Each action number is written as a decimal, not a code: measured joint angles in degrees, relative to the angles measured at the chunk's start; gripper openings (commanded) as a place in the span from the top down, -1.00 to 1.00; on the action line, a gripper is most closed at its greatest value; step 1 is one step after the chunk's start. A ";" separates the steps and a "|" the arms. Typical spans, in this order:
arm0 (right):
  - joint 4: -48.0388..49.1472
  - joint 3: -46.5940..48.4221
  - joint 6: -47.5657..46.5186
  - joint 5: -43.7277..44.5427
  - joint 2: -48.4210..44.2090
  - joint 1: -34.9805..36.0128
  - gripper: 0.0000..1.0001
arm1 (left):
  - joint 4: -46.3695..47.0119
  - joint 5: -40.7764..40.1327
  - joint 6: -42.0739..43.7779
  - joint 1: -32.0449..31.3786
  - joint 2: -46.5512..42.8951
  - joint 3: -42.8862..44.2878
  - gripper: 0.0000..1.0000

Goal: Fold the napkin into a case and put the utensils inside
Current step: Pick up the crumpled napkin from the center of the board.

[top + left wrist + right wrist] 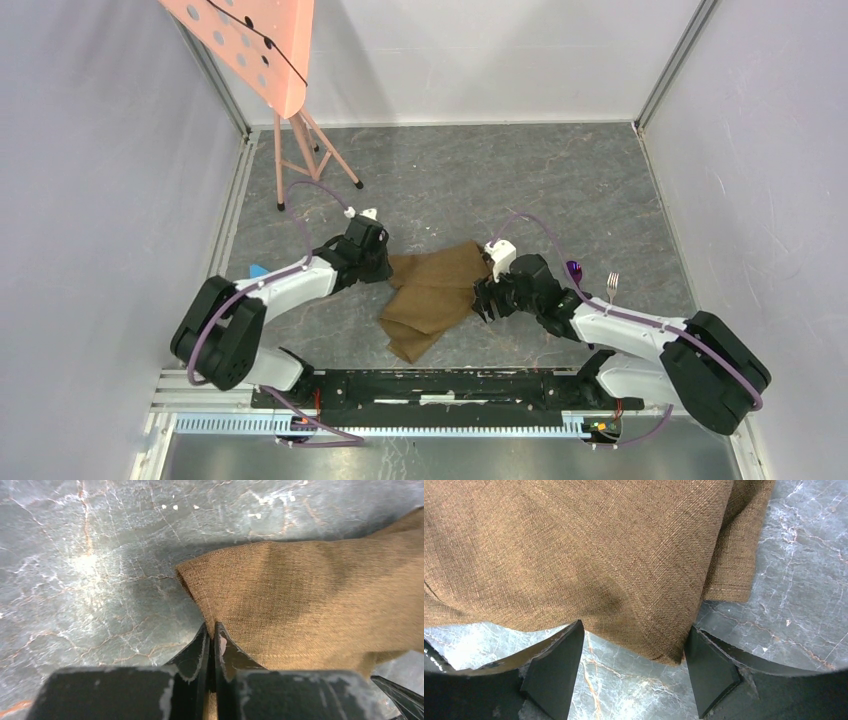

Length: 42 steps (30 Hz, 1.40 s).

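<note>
Centrally, napkin (435,295); veined grey table (480,170), walls (100,150).

Purple utensil (574,268) mostly behind right arm (620,325)

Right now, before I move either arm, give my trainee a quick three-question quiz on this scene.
1. True or false: the left claw is shut on the napkin.
2. Multiple choice: the right claw is A) shut on the napkin, B) open, straddling the napkin's edge, C) out of view.
3. Fill in: the fork lies on the ___ claw's side of the napkin.
Key: 1 true; 2 B; 3 right.
</note>
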 measured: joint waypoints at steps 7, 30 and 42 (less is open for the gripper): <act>0.76 -1.64 -0.42 -1.42 -2.19 0.09 -0.64 | -5.22 -0.17 0.02 0.00 -13.68 2.80 0.95; 10.12 -6.25 5.57 1.46 -12.13 4.98 -0.72 | -19.67 -4.15 -0.13 0.00 -42.01 10.82 0.95; 21.79 -0.02 4.09 -0.24 5.35 8.35 -0.44 | -21.38 -2.29 -0.17 0.00 -41.46 11.72 0.95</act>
